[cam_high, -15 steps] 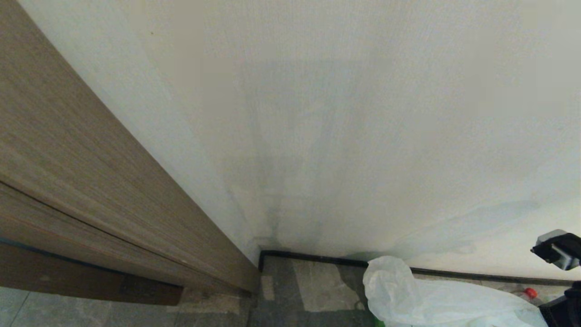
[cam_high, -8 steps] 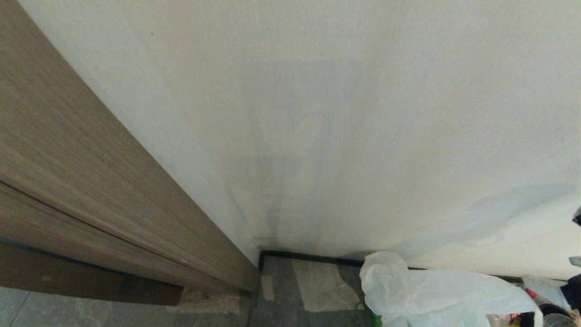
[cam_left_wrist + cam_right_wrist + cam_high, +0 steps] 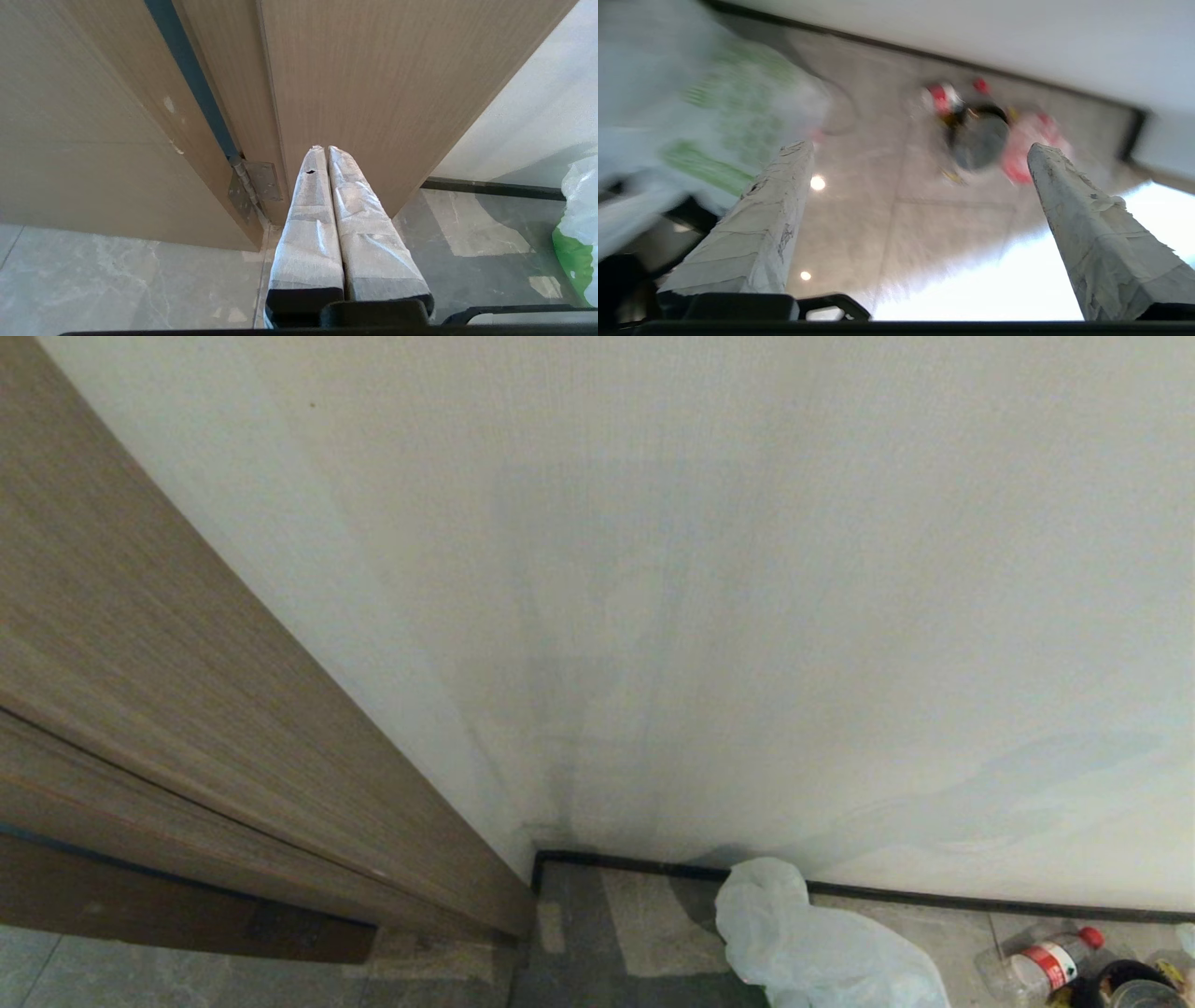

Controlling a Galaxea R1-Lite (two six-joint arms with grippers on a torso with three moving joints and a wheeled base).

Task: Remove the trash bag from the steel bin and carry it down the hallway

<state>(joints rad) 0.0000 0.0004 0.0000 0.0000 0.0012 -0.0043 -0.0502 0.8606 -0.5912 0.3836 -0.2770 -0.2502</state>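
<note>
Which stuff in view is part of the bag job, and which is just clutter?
Job:
trash bag, slumped on the floor by the wall
right gripper, fingers open, empty
round dark-rimmed container, possibly the steel bin

Clutter:
red-capped plastic bottle
wooden door
left gripper, parked, fingers shut

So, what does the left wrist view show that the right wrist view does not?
Only the left wrist view shows the wooden door with its metal hinge, and the left claw shut, its wrapped fingers pressed together. Only the right wrist view shows the right claw wide open and empty above blurred scattered rubbish, some of it red, around a dark round object. Both show the grey tiled floor, the white wall with dark skirting, and a whitish bag with green.
</note>
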